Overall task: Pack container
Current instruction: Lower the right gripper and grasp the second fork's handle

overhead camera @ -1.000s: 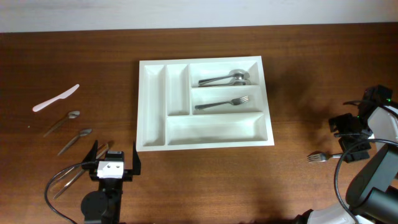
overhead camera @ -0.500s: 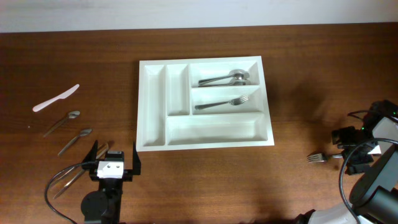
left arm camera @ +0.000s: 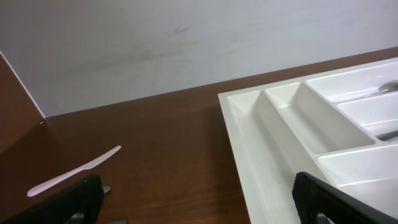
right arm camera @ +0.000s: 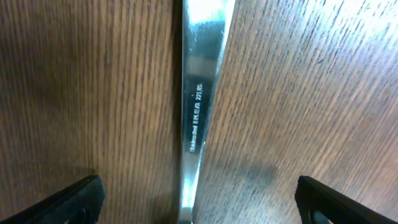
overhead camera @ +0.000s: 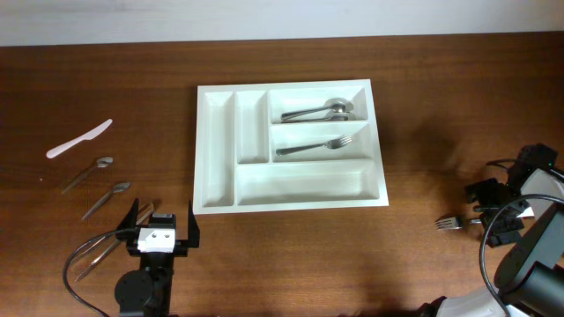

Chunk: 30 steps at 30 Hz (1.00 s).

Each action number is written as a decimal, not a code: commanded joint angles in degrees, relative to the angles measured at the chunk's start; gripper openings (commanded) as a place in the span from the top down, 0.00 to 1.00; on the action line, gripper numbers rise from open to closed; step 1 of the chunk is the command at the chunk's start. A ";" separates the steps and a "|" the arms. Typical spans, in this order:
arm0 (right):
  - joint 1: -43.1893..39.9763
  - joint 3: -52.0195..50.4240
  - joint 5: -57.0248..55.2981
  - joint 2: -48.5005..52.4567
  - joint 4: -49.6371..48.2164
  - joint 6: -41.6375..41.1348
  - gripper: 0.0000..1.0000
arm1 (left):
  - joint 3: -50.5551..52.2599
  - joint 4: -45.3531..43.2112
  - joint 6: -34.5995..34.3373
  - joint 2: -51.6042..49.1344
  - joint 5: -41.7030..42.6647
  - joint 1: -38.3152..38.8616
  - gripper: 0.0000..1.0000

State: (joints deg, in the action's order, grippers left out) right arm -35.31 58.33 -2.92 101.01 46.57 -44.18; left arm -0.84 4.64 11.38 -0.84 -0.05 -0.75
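The container (overhead camera: 201, 150) is a white compartment tray in the middle of the table. Spoons (overhead camera: 317, 111) lie in its top right compartment and a fork (overhead camera: 313, 146) in the one below. Its left compartments (left arm camera: 261, 143) show empty in the left wrist view. My right gripper (overhead camera: 490, 213) is open at the right edge, low over the handle of a steel fork (overhead camera: 451, 222). In the right wrist view that handle (right arm camera: 196, 93) runs down the middle between the open gripper (right arm camera: 199, 202). My left gripper (overhead camera: 163, 211) stands open near the front left, with nothing between its fingers (left arm camera: 199, 202).
A white plastic knife (overhead camera: 79, 139) lies at the far left, also in the left wrist view (left arm camera: 74, 173). Two spoons (overhead camera: 88, 173) (overhead camera: 107, 199) lie below it, and more cutlery (overhead camera: 106, 251) sits beside the left arm. Cables loop by both grippers.
My right gripper has shifted a little toward the table's front edge and settled over the fork handle. The left arm and the cutlery have not moved.
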 commanded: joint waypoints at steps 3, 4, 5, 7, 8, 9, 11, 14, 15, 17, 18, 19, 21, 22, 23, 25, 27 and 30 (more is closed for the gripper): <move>0.44 -0.42 1.29 0.31 -0.52 -1.31 0.01 | 0.33 0.09 0.72 0.50 -0.20 0.22 0.01; 0.44 -0.42 1.40 0.31 -0.57 -1.36 0.01 | 0.31 0.09 0.72 0.50 -0.20 0.22 0.01; 0.44 -0.42 1.42 0.33 -0.57 -1.79 0.01 | 0.31 0.09 0.72 0.50 -0.20 0.22 0.01; 0.44 -0.44 1.44 0.37 -0.59 -2.89 0.01 | 0.31 0.09 0.72 0.50 -0.20 0.22 0.01; 0.42 -0.48 1.49 0.42 -0.72 -3.37 0.01 | 0.31 0.09 0.72 0.48 -0.20 0.22 0.01; 0.42 -0.63 2.01 0.42 -1.03 -3.50 0.01 | 0.31 0.09 0.72 0.48 -0.20 0.22 0.01; 0.42 -1.14 3.26 0.42 -1.92 -3.48 0.01 | 0.31 0.09 0.72 0.50 -0.20 0.22 0.01; 0.42 -1.90 4.02 0.44 -2.78 -3.48 0.01 | 0.31 0.09 0.72 0.50 -0.20 0.22 0.01; 0.42 -1.97 3.96 0.55 -2.91 -3.43 0.01 | 0.31 0.09 0.72 0.48 -0.20 0.22 0.01; 0.42 -2.05 3.76 0.66 -2.89 -3.41 0.01 | 0.31 0.09 0.72 0.50 -0.20 0.22 0.01; 0.42 -2.10 3.76 0.66 -2.89 -3.41 0.01 | 0.31 0.09 0.72 0.50 -0.20 0.22 0.01; 0.42 -2.14 3.74 0.66 -2.91 -3.41 0.01 | 0.31 0.09 0.72 0.48 -0.20 0.22 0.01; 0.42 -2.16 3.48 0.66 -2.89 -3.41 0.01 | 0.31 0.09 0.72 0.50 -0.20 0.22 0.01; 0.42 -2.19 3.17 0.66 -2.89 -3.41 0.01 | 0.31 0.09 0.72 0.50 -0.20 0.22 0.01; 0.42 -2.16 2.89 0.66 -2.89 -3.41 0.01 | 0.31 0.09 0.72 0.50 -0.20 0.22 0.01; 0.42 -2.19 2.64 0.66 -2.89 -3.19 0.01 | 0.31 0.09 0.72 0.50 -0.20 0.22 0.01; 0.42 -2.19 2.34 0.66 -2.82 -3.19 0.01 | 0.31 0.09 0.72 0.50 -0.20 0.22 0.01; 0.42 -2.19 1.03 0.66 -2.47 -3.23 0.01 | 0.31 0.09 0.72 0.50 -0.20 0.22 0.01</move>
State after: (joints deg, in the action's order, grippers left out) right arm -35.31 56.66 -0.03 101.01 43.88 -46.78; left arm -0.84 4.64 11.38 -0.84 -0.05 -0.75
